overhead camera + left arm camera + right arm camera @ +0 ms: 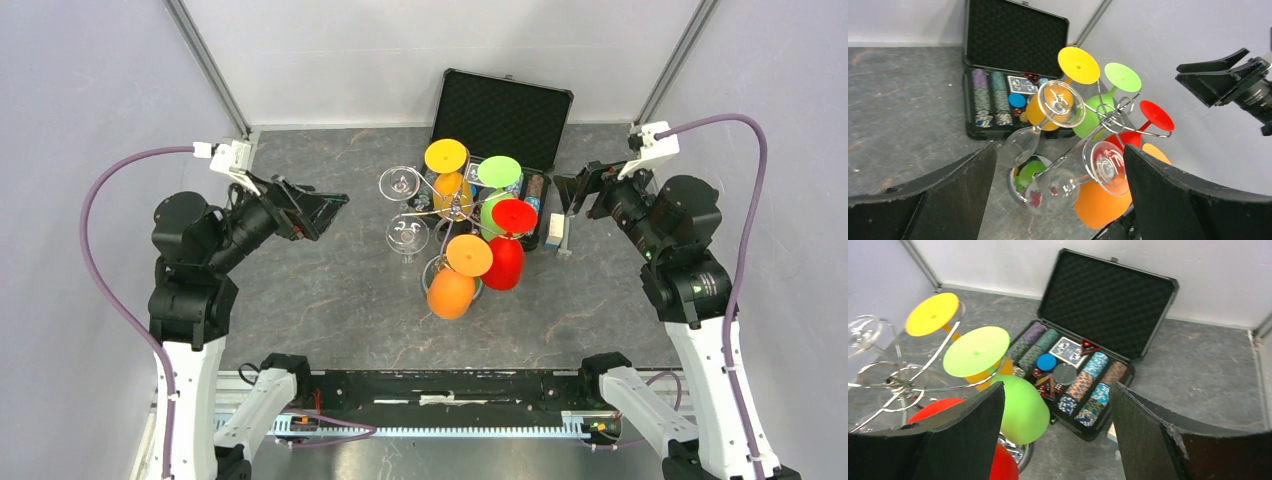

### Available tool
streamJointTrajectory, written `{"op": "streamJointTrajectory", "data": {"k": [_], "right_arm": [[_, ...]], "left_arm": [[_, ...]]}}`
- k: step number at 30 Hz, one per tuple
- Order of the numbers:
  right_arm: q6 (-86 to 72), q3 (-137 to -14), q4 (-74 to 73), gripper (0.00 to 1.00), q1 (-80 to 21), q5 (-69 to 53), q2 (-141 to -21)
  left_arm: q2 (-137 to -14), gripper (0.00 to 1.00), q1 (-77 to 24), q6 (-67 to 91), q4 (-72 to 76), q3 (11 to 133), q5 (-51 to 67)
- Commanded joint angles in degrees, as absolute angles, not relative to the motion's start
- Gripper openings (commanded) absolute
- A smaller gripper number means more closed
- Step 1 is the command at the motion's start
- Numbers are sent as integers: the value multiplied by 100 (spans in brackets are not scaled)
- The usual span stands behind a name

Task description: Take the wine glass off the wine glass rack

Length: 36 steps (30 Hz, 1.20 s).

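The chrome wine glass rack [455,208] stands mid-table with several glasses hanging bowl-down from its arms: yellow [446,157], green [498,172], red [513,217], orange [467,256] and two clear ones [400,183] on its left side. My left gripper [322,215] is open and empty, left of the rack and apart from it. In its wrist view [1058,197] the clear glasses [1060,103] and rack wires [1115,116] lie ahead between the jaws. My right gripper [566,212] is open and empty, right of the rack; its wrist view [1055,432] shows the green glass [1020,407] close ahead.
An open black foam-lined case [505,110] with poker chips and cards [1066,351] lies behind and right of the rack. A small white box [556,232] lies beside the case. Grey walls and frame posts close in the table on three sides.
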<state>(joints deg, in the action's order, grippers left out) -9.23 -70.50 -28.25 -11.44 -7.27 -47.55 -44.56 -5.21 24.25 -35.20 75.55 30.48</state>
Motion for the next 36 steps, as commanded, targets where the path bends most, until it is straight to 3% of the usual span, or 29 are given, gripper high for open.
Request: {"op": "streamJointTrajectory", "data": {"k": [1,8,18,23,29,36], "right_arm": [[-1286,-6924,-2249,81,-1119,-1321,-4502],[-1348,-6733,-2075,81,-1116,-1930,-4223],[-1816,-6214,-1649,81,-1123,-2474,-3737],[-1957,-6007,-1615,81,-1115,-2458,-3668],[-2056,-5853,-1467,79,-1123,-2483,-3656],[-1712,-5961,-1512,80,-1119,-2057,-3677]], "left_arm": [[-4256,100,-493,3241,-2403,7193,3560],[-4145,100,-497,4129,-1198,6601,4468],[-4118,100,-538,5684,-1227,5972,4716],[-3923,99,-667,5528,-1850,5899,4196],[-3815,85,-901,5766,-1887,5589,4049],[-3847,85,-1827,5905,-1896,5370,3334]]}}
